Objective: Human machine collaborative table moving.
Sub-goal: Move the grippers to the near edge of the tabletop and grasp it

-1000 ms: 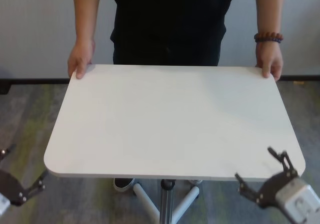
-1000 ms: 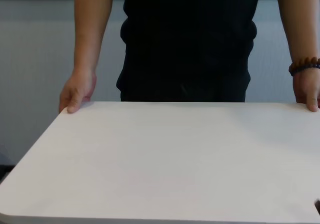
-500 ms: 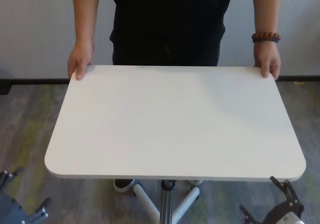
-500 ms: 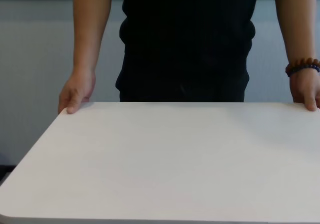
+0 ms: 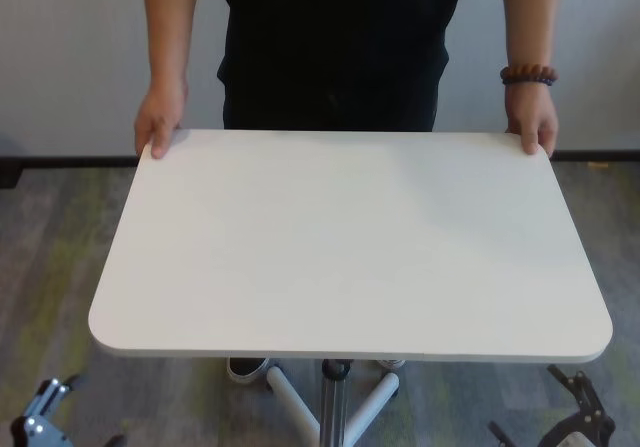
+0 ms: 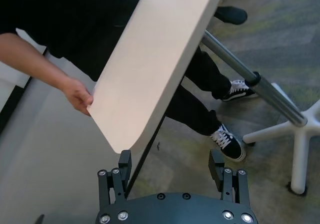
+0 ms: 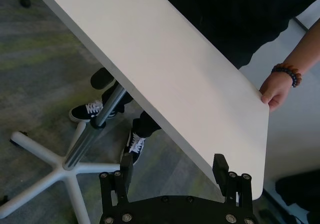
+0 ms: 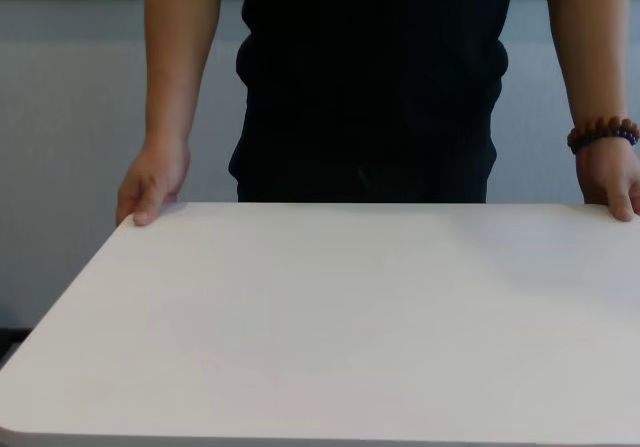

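- Squarely in the middle of the head view sits the table (image 5: 350, 242) — a plain white top with rounded corners, level, carried on a slim grey centre post (image 5: 333, 407) that meets a white star-shaped base (image 7: 50, 166) on the grey carpet.
- At twelve o'clock from the tabletop stands the human (image 5: 340, 47), in a black short-sleeved shirt and dark trousers, close against the far edge.
- One of the person's hands (image 5: 160, 117) rests on the far corner at about ten o'clock, fingers curled over the rim.
- At about two o'clock the other hand (image 5: 532, 127) grips the opposite far corner; a beaded bracelet (image 5: 528, 74) circles that wrist.
- Low at seven o'clock, below and outside the near corner, is the left gripper (image 6: 170, 166) — its two black fingers stand well apart and hold nothing, with the table's corner in front of them but not between them.
- At five o'clock, under the other near corner, is the right gripper (image 7: 172, 166), its fingers likewise spread wide and empty, clear of the tabletop's edge.
- From both wrist views, black-and-white sneakers (image 6: 227, 141) show on the floor beneath the top, beside the post.
- Nothing of either arm shows in the chest view, only the white surface and the person behind it.
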Controlling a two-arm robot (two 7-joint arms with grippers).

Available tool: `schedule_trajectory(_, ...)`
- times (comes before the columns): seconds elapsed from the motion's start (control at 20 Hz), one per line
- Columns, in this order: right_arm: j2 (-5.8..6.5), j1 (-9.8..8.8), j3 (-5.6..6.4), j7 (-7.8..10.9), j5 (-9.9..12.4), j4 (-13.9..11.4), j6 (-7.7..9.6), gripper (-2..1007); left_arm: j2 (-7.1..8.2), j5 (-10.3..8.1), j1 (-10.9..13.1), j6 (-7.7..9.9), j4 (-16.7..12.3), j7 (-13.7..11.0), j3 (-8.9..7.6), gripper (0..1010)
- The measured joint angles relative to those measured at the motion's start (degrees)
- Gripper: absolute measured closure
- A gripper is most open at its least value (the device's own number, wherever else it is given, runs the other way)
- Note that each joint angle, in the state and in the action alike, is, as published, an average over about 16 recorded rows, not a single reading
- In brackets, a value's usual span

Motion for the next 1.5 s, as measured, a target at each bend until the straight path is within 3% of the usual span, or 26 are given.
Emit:
schedule_trajectory(0.25,-0.74,0.63,-0.28,0.06,-2.33,0.75,2.08,4,-3.24,6.28,-3.37,1.9,2.55,0.86,2.27,9)
schedule_trajectory(0.45,-1.34,1.34,-0.55,0.24,-4.24,1.55,3.63,4,-5.64,9.83,-5.63,3.03,3.86,1.31,3.33,9)
schedule_trajectory(0.65,-1.82,1.98,-0.68,0.45,-5.97,2.33,4.84,4,-8.02,11.93,-7.73,3.93,5.16,1.11,4.12,9)
schedule_trajectory(1.15,-2.74,2.88,-0.14,1.03,-8.95,3.77,6.07,4,-13.29,14.81,-11.94,6.2,8.52,0.29,5.34,9)
schedule_trajectory(1.5,-3.58,3.72,-0.03,1.59,-11.19,4.71,6.67,4,-16.34,19.3,-14.06,8.97,10.6,1.71,6.03,9)
